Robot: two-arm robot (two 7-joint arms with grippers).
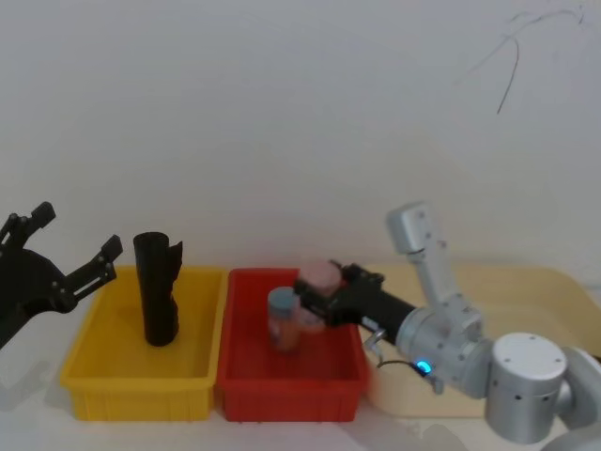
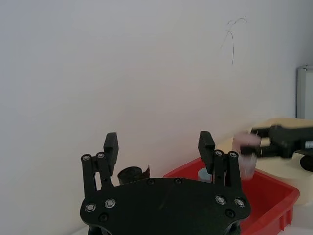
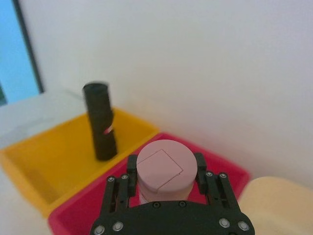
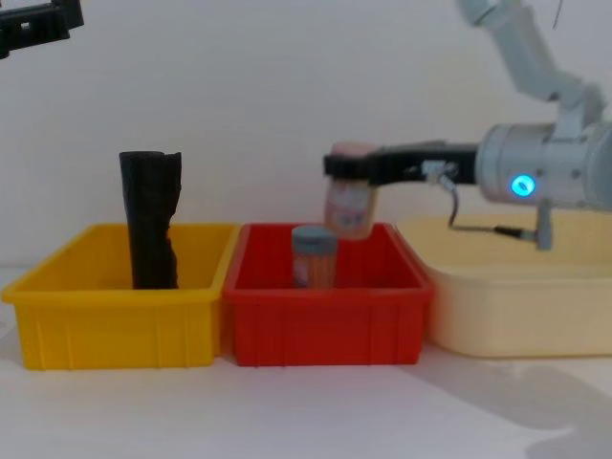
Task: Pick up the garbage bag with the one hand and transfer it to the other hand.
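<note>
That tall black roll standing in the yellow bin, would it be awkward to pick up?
Probably a bit. The garbage bag stands tall and narrow in the yellow bin, so a nudge might tip it. Its crinkly plastic looks soft, likely giving under a squeeze, and probably light.

Garbage bag base hidden behind yellow bin wall, chest view.

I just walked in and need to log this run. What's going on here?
The right hand is shut on a pink-lidded jar, holding it above the red bin, where a grey-lidded jar stands. The garbage bag, a black roll, stands upright in the yellow bin, untouched. The left hand is open, raised off to the left of the yellow bin. The task's pick-up and handover of the bag has not begun.
</note>
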